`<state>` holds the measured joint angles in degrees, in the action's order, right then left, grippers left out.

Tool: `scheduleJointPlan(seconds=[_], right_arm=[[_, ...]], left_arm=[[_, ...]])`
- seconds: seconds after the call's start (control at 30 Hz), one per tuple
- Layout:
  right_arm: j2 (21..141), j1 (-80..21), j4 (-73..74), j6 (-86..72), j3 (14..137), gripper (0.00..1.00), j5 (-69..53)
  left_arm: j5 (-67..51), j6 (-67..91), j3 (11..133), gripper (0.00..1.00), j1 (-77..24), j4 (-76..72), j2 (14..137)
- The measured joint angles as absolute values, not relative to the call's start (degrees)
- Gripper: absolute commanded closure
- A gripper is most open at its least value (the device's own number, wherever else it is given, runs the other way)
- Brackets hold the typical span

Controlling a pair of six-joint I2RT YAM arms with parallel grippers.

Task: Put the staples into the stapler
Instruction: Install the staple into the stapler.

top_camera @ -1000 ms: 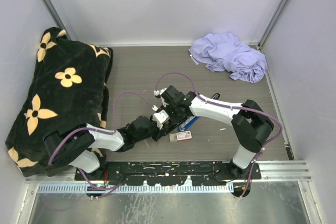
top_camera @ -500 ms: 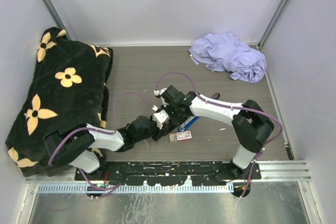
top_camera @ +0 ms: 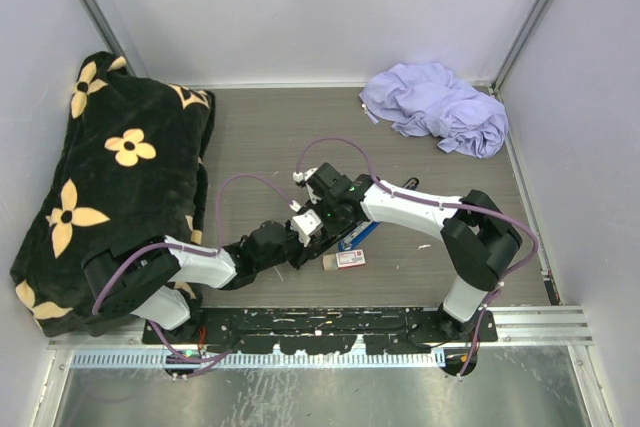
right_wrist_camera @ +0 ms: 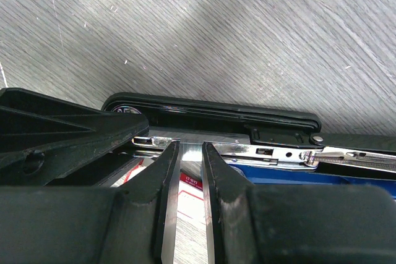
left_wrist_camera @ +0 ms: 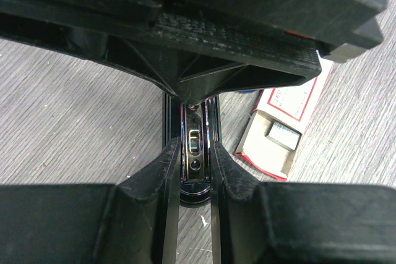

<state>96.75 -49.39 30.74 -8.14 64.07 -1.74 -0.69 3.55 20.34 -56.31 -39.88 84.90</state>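
Nothing has moved: left jaws pinch the stapler [left_wrist_camera: 195, 153], staples [left_wrist_camera: 279, 129] just beside them. Right jaws sit narrowly parted; whether they grip anything, I cannot tell.

A: Colour of stapler [left_wrist_camera: 194, 143] at left end effector [left_wrist_camera: 195, 177]?
B: Black and blue body, chrome channel.
A: And the staples box [left_wrist_camera: 278, 122] beside it?
B: White, red label. The surface [left_wrist_camera: 74, 122] is grey woodgrain. Far off, blanket [top_camera: 120, 167] black with cream flowers; cloth [top_camera: 435, 107] lavender.
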Motion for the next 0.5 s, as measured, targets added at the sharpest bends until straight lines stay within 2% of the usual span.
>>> scheduleJointPlan(seconds=[0.5], right_arm=[[97.3,-49.4,30.2,-8.2,64.1,0.8,-1.8]], left_arm=[[-0.7,3.6,20.3,0.89,-56.3,-39.9,84.9]])
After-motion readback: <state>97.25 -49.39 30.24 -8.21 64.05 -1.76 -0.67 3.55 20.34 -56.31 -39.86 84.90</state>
